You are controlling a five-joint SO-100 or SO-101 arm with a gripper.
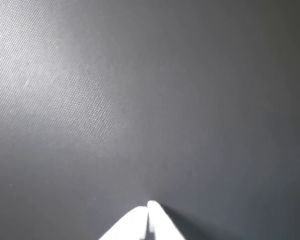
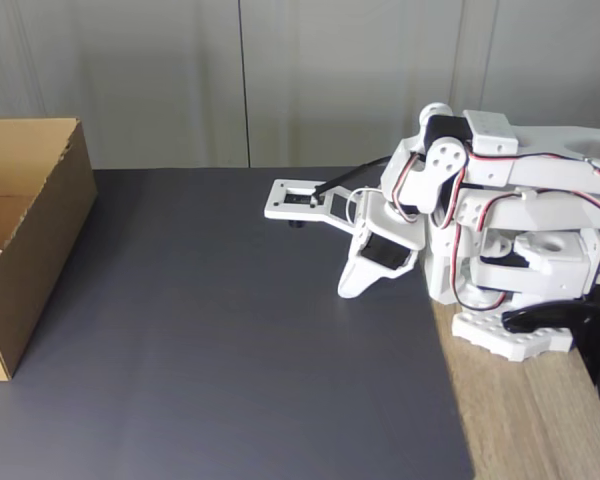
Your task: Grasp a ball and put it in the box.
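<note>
The brown cardboard box point(image 2: 40, 210) stands open-topped at the left edge of the fixed view, on the dark mat. The ball is out of view. My white gripper point(image 2: 351, 290) hangs folded close to the arm's base on the right, tips pointing down just above the mat, far from the box. In the wrist view the two white fingertips of the gripper point(image 1: 149, 206) meet at the bottom edge over bare mat. They are shut with nothing between them.
The dark grey mat point(image 2: 230, 340) covers most of the table. A strip of wooden tabletop point(image 2: 540, 420) shows at the right, where the arm's base point(image 2: 520, 300) is clamped. A grey panelled wall point(image 2: 280, 80) stands behind.
</note>
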